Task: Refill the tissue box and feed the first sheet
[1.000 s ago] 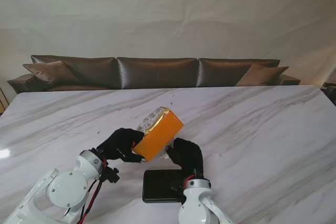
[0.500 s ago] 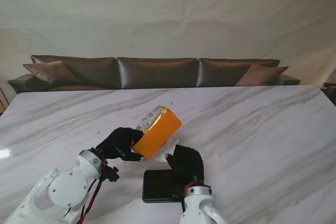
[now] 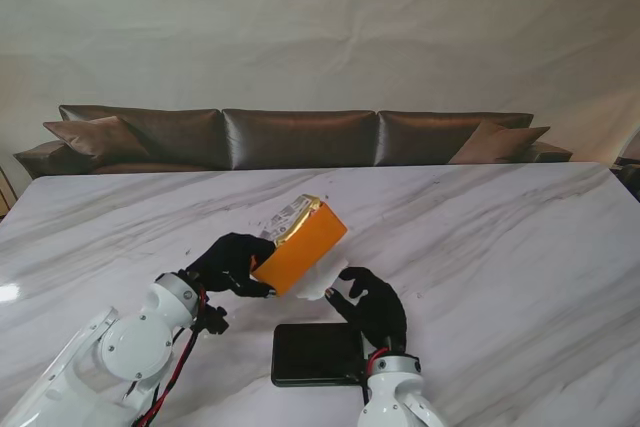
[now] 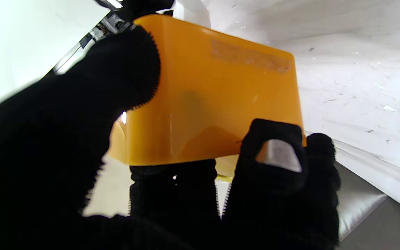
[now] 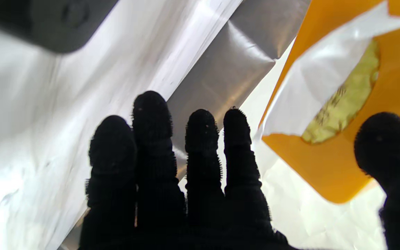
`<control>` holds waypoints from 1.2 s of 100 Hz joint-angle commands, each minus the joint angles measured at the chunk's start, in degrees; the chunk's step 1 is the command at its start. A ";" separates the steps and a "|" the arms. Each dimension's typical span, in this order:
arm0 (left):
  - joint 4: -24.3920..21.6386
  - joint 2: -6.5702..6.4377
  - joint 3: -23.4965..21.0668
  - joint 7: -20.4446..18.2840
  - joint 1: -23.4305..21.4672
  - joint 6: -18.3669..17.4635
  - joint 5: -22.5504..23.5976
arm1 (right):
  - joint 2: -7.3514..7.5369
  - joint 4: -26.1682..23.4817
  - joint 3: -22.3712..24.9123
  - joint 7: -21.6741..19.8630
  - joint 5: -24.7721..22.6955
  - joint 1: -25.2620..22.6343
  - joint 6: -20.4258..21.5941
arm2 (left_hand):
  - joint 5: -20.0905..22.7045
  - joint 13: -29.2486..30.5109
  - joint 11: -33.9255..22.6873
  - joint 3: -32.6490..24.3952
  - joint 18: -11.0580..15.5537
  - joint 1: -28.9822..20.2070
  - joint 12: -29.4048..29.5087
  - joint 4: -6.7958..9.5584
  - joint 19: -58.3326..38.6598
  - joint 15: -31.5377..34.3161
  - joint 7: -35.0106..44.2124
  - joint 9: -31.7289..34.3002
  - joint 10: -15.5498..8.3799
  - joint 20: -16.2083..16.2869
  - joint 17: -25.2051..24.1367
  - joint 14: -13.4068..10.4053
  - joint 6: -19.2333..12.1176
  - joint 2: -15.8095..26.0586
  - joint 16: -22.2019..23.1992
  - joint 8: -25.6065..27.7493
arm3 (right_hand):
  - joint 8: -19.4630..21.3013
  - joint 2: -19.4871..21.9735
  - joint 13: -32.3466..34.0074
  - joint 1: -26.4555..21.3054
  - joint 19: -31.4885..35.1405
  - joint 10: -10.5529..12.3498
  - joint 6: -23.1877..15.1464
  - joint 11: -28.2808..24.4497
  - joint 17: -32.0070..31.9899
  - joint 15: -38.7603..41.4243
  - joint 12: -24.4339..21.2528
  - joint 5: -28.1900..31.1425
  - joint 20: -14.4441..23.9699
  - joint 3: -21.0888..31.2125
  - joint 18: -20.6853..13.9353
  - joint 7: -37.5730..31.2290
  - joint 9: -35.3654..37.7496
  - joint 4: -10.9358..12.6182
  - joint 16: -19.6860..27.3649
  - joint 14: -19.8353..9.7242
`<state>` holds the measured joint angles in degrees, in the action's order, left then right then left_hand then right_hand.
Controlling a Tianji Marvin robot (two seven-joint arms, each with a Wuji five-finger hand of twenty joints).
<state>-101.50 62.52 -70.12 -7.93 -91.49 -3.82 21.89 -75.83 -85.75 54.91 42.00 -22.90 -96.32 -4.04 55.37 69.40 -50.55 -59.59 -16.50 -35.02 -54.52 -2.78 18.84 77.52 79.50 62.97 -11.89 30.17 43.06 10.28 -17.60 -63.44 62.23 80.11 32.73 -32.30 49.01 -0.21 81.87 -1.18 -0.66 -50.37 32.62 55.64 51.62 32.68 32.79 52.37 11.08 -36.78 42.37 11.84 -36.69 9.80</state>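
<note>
My left hand (image 3: pixel 232 265) is shut on the orange tissue box (image 3: pixel 302 245) and holds it tilted above the table, its fingers wrapped over one end (image 4: pixel 214 100). A wrapped tissue pack (image 3: pixel 288 217) shows at the box's far, raised end. A white sheet (image 3: pixel 318 284) hangs from the oval slot on the box's underside (image 5: pixel 325 80). My right hand (image 3: pixel 370 305) is just right of the sheet and nearer to me, with fingers (image 5: pixel 151 114) spread and nothing in them; the thumb is apart from the box.
A flat black rectangular lid or base (image 3: pixel 316 354) lies on the marble table (image 3: pixel 500 237) near me, between my arms. A dark leather sofa (image 3: pixel 300 137) runs along the table's far edge.
My right hand came off the box, shifted right and spread its fingers. A white sheet now hangs out under the box. My left hand kept the box at about the same height.
</note>
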 commanded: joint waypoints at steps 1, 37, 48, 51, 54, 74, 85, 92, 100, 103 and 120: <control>0.77 -0.12 0.51 -1.50 1.56 0.71 1.68 | 1.01 -1.50 1.31 -0.82 0.18 -1.08 -0.01 | 5.35 2.57 -32.23 -15.12 2.80 -9.94 -6.38 15.53 -110.76 -0.12 8.95 11.83 4.92 1.20 0.02 -9.61 -4.65 15.37 1.21 2.25 | -1.39 -0.95 -1.18 1.58 -0.67 0.19 -0.01 -0.06 -0.48 -1.43 -1.82 -2.30 0.96 0.60 -1.64 -1.55 -2.01 0.95 -0.94 0.15; 10.73 -0.23 7.59 -1.35 11.38 1.11 7.85 | 4.08 -8.98 8.33 -6.15 -7.29 -4.51 -6.43 | 5.35 2.49 -32.56 -15.05 2.78 -10.21 -6.54 15.24 -110.92 -0.40 9.13 11.51 5.41 1.31 -1.06 -9.06 -4.56 15.30 1.82 2.55 | -2.49 -1.68 -1.11 -0.20 -1.10 0.05 -0.91 0.12 -0.67 -1.71 -3.29 -0.71 1.38 0.73 -1.69 -3.73 -1.19 0.73 -0.93 -0.07; 14.27 -0.27 10.21 -0.99 14.45 0.50 10.04 | 4.59 -9.87 9.47 -7.89 -8.15 -4.69 -7.77 | 5.34 2.30 -32.69 -14.95 2.87 -10.27 -6.59 15.04 -110.84 -0.57 9.22 11.33 5.49 1.26 -1.77 -8.94 -4.57 15.51 2.01 2.63 | -2.51 -1.45 -1.10 -0.54 -1.20 -0.01 -1.20 0.17 -0.69 -1.73 -3.36 0.04 1.35 0.71 -1.77 -3.92 -1.06 0.67 -0.89 -0.07; 15.31 -0.28 10.93 -0.95 15.30 0.22 10.46 | 4.64 -9.84 9.63 -8.16 -8.18 -4.56 -8.01 | 5.33 2.20 -32.72 -14.87 2.93 -10.24 -6.61 14.96 -110.85 -0.63 9.26 11.29 5.54 1.28 -1.93 -8.92 -4.60 15.62 2.11 2.65 | -2.53 -1.38 -1.10 -0.60 -1.22 -0.10 -1.20 0.18 -0.70 -1.73 -3.38 0.22 1.35 0.64 -1.78 -3.93 -0.99 0.64 -0.89 -0.07; 16.44 -0.22 11.64 -0.68 16.11 -0.21 10.65 | 4.67 -9.71 9.73 -8.39 -8.16 -4.36 -8.21 | 5.32 2.00 -32.75 -14.80 3.01 -10.19 -6.65 14.89 -110.81 -0.74 9.30 11.09 5.52 1.30 -2.18 -8.90 -4.65 15.75 2.25 2.67 | -2.53 -1.36 -1.10 -0.74 -1.23 -0.10 -1.28 0.18 -0.69 -1.73 -3.40 0.52 1.35 0.61 -1.78 -3.98 -0.89 0.63 -0.88 -0.07; 23.90 0.54 16.70 3.80 21.21 -3.16 13.46 | 4.57 -8.19 9.61 -8.97 -7.69 -2.64 -9.13 | 5.02 -1.36 -33.03 -12.98 3.30 -11.11 -7.31 13.32 -109.59 -1.80 9.66 9.43 5.96 1.79 -6.17 -8.78 -4.70 16.27 3.95 2.83 | -2.56 -0.90 -0.83 -1.50 -1.25 -0.18 -1.69 0.18 -0.69 -1.87 -3.46 1.76 1.36 0.29 -1.78 -4.03 -0.31 0.60 -0.75 0.02; 27.42 0.87 19.40 6.75 23.48 -4.50 15.93 | 4.51 -7.24 9.39 -9.54 -7.14 -1.42 -9.50 | 4.64 -4.18 -32.69 -11.59 4.34 -11.44 -8.36 11.10 -107.86 -2.96 9.72 7.85 5.70 3.80 -9.00 -9.35 -5.42 16.58 5.10 3.02 | -2.56 -0.78 -0.75 -1.79 -1.25 -0.32 -1.69 0.29 -0.69 -1.95 -3.54 2.16 1.37 0.06 -1.78 -4.00 -0.14 0.63 -0.69 0.09; 28.98 0.92 20.87 7.67 24.56 -5.07 17.10 | 4.56 -6.66 9.31 -10.18 -6.91 -0.52 -9.66 | 4.45 -5.90 -32.20 -10.15 5.49 -11.49 -9.12 10.38 -106.33 -3.46 9.38 6.95 5.29 7.41 -10.24 -9.92 -6.29 16.78 5.26 3.43 | -2.57 -0.58 -0.71 -1.81 -1.25 -0.35 -1.63 0.39 -0.69 -2.00 -3.60 2.30 1.38 -0.05 -1.78 -3.94 -0.06 0.67 -0.65 0.11; 30.27 0.83 22.32 8.28 25.50 -5.62 18.49 | 4.66 -6.38 9.27 -10.95 -6.82 0.32 -9.97 | 4.24 -7.32 -31.48 -8.93 6.30 -10.94 -9.19 9.77 -105.16 -4.23 9.01 6.10 4.49 8.33 -11.22 -10.41 -7.05 16.63 5.07 3.48 | -2.57 -0.43 -0.66 -1.90 -1.26 -0.47 -1.54 0.44 -0.69 -2.03 -3.66 2.49 1.38 -0.11 -1.78 -3.91 0.12 0.73 -0.61 0.09; 30.88 0.83 22.91 8.90 25.86 -5.87 19.17 | 4.69 -6.29 9.25 -11.23 -6.79 0.61 -10.10 | 4.13 -7.75 -31.00 -8.32 6.56 -10.44 -9.11 9.41 -104.77 -4.67 8.71 5.88 4.08 8.25 -11.45 -10.58 -7.57 16.68 4.95 3.45 | -2.56 -0.45 -0.62 -1.91 -1.26 -0.45 -1.56 0.42 -0.69 -2.03 -3.67 2.58 1.38 -0.16 -1.78 -3.90 0.23 0.75 -0.61 0.06; 34.27 0.84 26.26 12.97 27.86 -6.38 23.38 | 4.76 -5.82 9.05 -12.29 -6.50 1.96 -10.64 | 2.98 -9.68 -28.00 -6.18 7.27 -7.66 -8.44 6.45 -103.03 -7.53 6.97 4.62 2.20 7.17 -12.65 -10.60 -9.30 16.19 4.47 3.11 | -2.55 -0.31 -0.57 -2.01 -1.30 -0.51 -1.54 0.35 -0.69 -2.03 -3.70 2.82 1.37 -0.31 -1.80 -3.81 0.54 0.86 -0.57 0.07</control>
<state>-67.87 63.06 -43.99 6.00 -63.99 -10.10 45.54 -71.06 -91.59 63.99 30.68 -29.48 -94.96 -14.41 54.28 62.56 -50.55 -59.00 -10.61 -36.02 -56.76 -2.06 19.89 72.40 79.45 61.46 -12.26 37.33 32.15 6.61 -17.72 -62.49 66.30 80.10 30.44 -32.80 48.08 -1.88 80.66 -1.30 -0.82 -50.33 32.32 54.58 48.73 34.32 33.02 52.42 11.02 -40.69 42.55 11.84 -36.75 9.90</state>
